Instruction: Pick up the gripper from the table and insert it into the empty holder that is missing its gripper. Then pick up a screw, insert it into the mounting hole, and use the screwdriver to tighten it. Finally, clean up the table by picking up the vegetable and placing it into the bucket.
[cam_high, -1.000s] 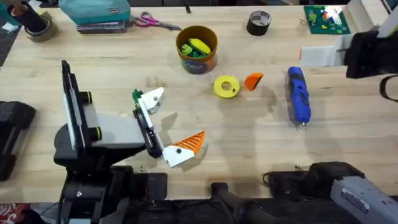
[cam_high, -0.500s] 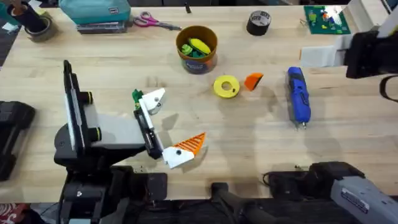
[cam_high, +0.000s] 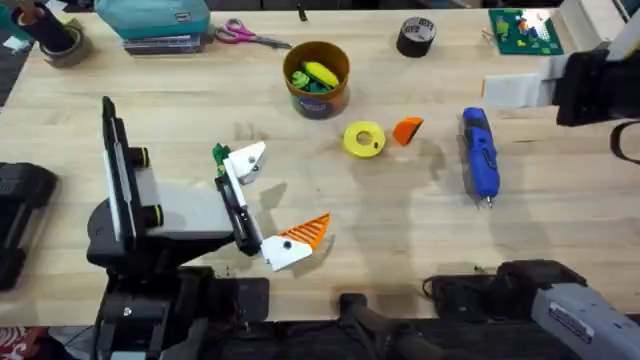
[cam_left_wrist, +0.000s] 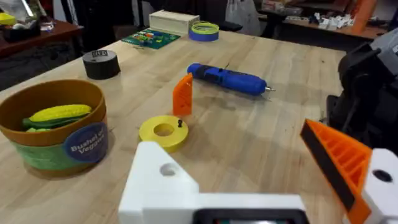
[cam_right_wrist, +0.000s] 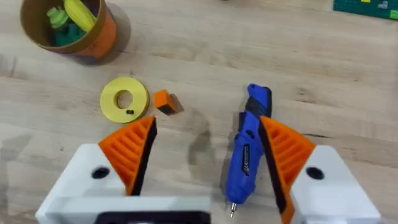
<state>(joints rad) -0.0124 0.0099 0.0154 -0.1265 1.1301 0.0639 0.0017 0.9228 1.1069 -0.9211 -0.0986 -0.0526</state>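
Observation:
The small orange gripper (cam_high: 407, 130) lies loose on the table (cam_high: 400, 220), beside a yellow disc (cam_high: 364, 139) that carries a small black screw (cam_left_wrist: 180, 123). The blue screwdriver (cam_high: 480, 155) lies to their right. My left gripper (cam_high: 270, 200) rests open near the front. One of its fingers is the bare white holder (cam_high: 245, 157), and the other bears an orange tip (cam_high: 305, 232). My right gripper (cam_right_wrist: 208, 134) is open, hovering high above the screwdriver (cam_right_wrist: 249, 146) with nothing held. The bucket (cam_high: 317, 78) stands at the back, with a yellow and green vegetable (cam_high: 315, 75) inside.
A black tape roll (cam_high: 416, 37), scissors (cam_high: 250, 37), a teal case (cam_high: 155, 20) and a green board (cam_high: 522, 30) line the far edge. The right arm (cam_high: 595, 85) looms dark at the right edge. Bare wood lies between the left gripper and the screwdriver.

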